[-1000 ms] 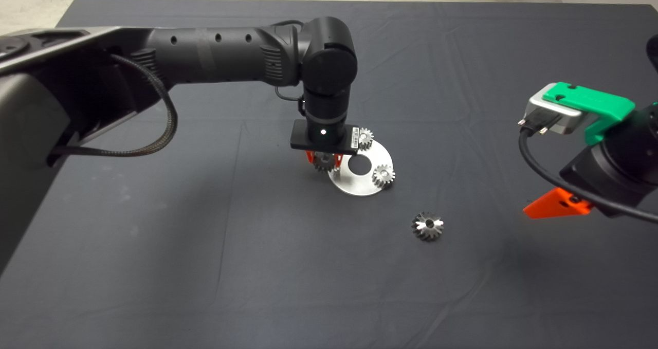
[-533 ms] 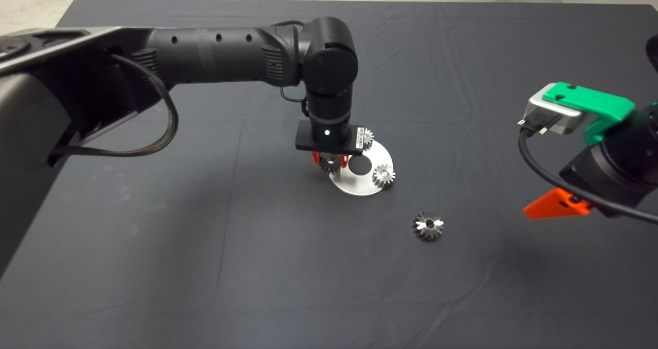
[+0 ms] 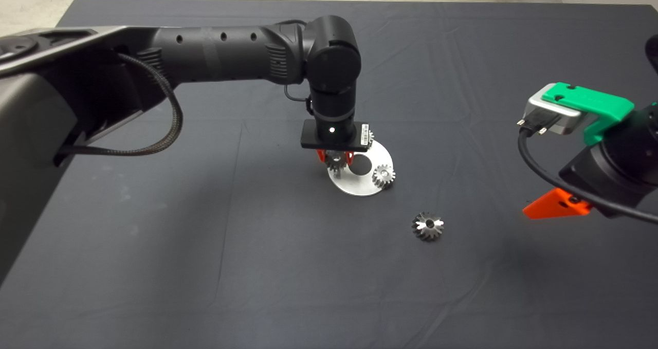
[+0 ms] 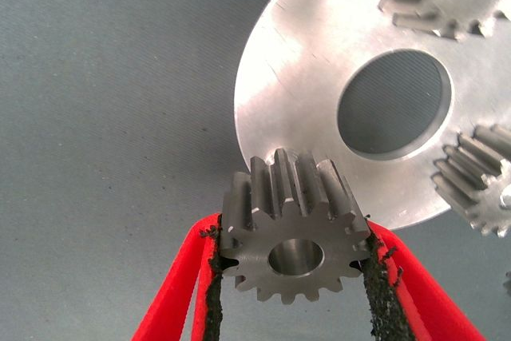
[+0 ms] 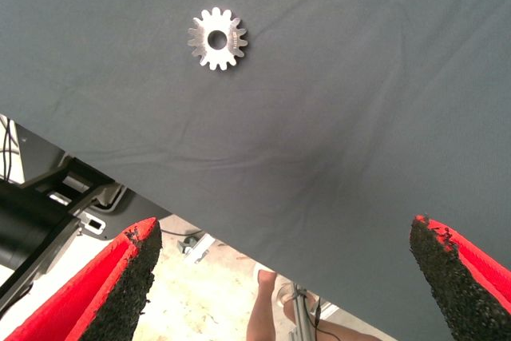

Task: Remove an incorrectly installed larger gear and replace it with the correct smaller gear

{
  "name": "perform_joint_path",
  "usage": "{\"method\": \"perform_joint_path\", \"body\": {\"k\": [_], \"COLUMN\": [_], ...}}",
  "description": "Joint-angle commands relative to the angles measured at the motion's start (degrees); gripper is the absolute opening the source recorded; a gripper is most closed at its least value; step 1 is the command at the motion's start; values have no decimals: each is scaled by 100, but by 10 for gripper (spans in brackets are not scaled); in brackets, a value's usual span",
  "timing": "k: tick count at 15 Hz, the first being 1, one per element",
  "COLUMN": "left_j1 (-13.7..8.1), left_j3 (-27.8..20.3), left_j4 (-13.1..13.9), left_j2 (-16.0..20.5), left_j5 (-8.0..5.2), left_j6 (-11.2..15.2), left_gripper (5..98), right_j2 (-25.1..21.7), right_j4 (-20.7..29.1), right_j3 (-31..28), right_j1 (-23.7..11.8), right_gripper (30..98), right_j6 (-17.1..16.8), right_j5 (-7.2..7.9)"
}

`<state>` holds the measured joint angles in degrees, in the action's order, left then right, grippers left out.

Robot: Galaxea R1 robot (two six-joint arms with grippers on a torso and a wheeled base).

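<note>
Shifted right since before, my left hand grips the smaller gear over the plate's left edge, my open right hand idle.

The head camera is looking down over the whole mat, while the left wrist camera is hovering close above the round plate, which both are sharing.
</note>
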<state>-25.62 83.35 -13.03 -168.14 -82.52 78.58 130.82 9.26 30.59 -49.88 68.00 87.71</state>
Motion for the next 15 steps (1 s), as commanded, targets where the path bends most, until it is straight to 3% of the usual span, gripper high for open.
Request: {"method": "perform_joint_path", "body": {"k": [1, 15], "left_j1": [-145, -127], "left_j3": [84, 84], "left_j4": [213, 380], "left_j2": [-39, -48], "left_j5": [-19, -45], "left_j6": [-132, -146], "left_gripper": [373, 372], "right_j2": [45, 2], "right_j4": [217, 217], "right_j3": [-10, -28], "right_j1": [-145, -145], "right_gripper": [824, 824], "right_j6": [38, 38], "right_j5": [677, 677]}}
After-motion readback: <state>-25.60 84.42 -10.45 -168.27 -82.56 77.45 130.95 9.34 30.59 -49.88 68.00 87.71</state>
